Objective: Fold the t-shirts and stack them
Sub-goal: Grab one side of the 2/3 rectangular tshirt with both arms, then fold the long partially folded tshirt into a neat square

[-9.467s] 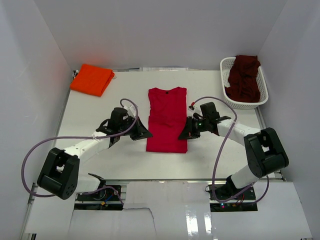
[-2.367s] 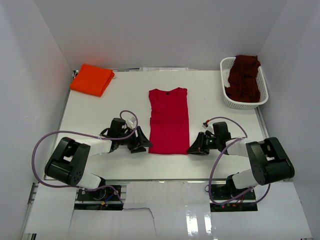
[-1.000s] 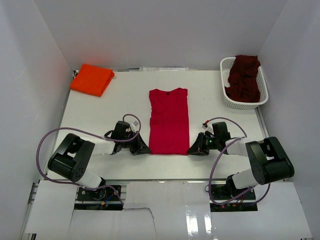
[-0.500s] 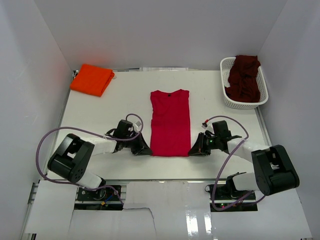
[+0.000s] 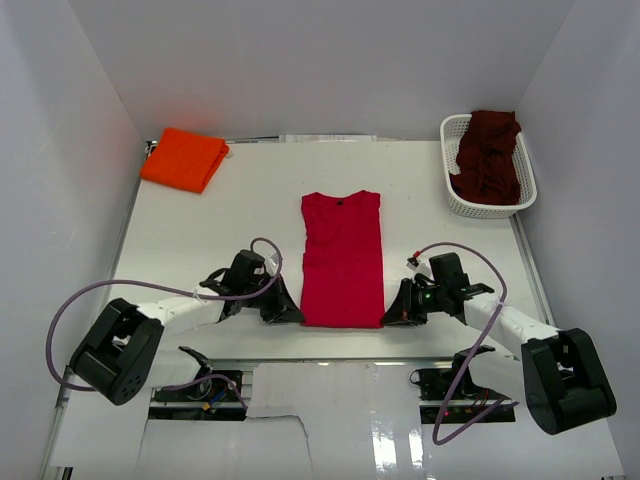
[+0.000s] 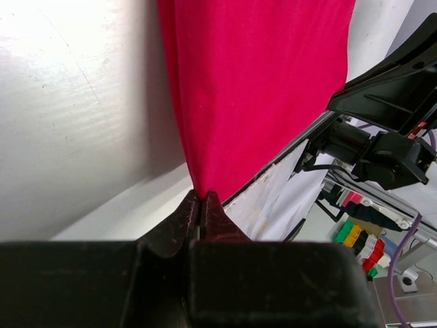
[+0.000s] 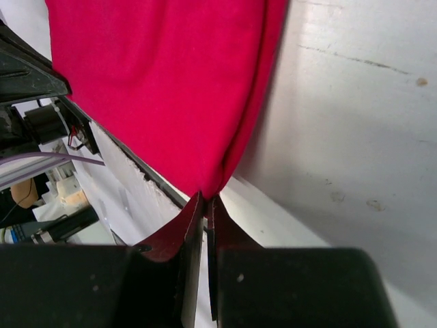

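While both arms crouch low in the overhead view, the left gripper (image 5: 285, 312) and right gripper (image 5: 395, 315) pinch the bottom corners of the red shirt (image 5: 342, 258), mid-frame near the table's (image 5: 200, 230) lower edge. The orange shirt (image 5: 184, 158) lies folded upper left, the maroon shirt (image 5: 488, 150) in the basket (image 5: 455, 200) upper right.

Left wrist: jaws clenched on a sliver of hem. Right wrist: same thin bite.

Uneven pulling could slip a corner free or skew the fold. Only the wrist views show that grip; only overhead shows the other shirts.
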### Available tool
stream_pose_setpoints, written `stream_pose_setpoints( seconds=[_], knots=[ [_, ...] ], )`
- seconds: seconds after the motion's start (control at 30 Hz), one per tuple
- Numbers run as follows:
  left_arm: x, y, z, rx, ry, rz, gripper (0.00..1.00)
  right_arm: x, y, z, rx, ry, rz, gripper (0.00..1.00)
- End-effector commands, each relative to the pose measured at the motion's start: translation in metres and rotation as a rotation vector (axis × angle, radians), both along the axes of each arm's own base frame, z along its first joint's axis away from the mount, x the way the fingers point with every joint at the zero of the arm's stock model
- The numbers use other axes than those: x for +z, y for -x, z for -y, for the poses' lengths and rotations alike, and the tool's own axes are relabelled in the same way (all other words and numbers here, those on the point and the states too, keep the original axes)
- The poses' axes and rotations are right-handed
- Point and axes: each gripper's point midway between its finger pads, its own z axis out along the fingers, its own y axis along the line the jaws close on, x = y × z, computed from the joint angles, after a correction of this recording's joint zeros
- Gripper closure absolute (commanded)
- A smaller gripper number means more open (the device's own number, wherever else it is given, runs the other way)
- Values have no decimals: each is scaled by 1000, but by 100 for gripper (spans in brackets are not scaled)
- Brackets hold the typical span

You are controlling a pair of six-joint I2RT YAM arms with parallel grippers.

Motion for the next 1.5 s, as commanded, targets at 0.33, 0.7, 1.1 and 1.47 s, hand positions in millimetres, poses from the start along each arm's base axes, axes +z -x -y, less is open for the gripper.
stream_pose_setpoints(
  seconds=[0.33, 0.7, 1.1, 1.47],
  knots=[
    [52, -21, 9, 17, 7, 58, 100, 52, -16, -7, 63, -15, 76, 92],
    [80, -55, 23, 14, 41, 94, 100, 92, -45, -17, 88, -33, 151, 92],
    [106, -120, 5, 56, 66, 153, 100, 130, -103, -35, 104, -54, 232, 92],
    [127, -178, 14, 39, 93, 187, 100, 139, -144, -40, 92, -46, 254, 92]
  ],
)
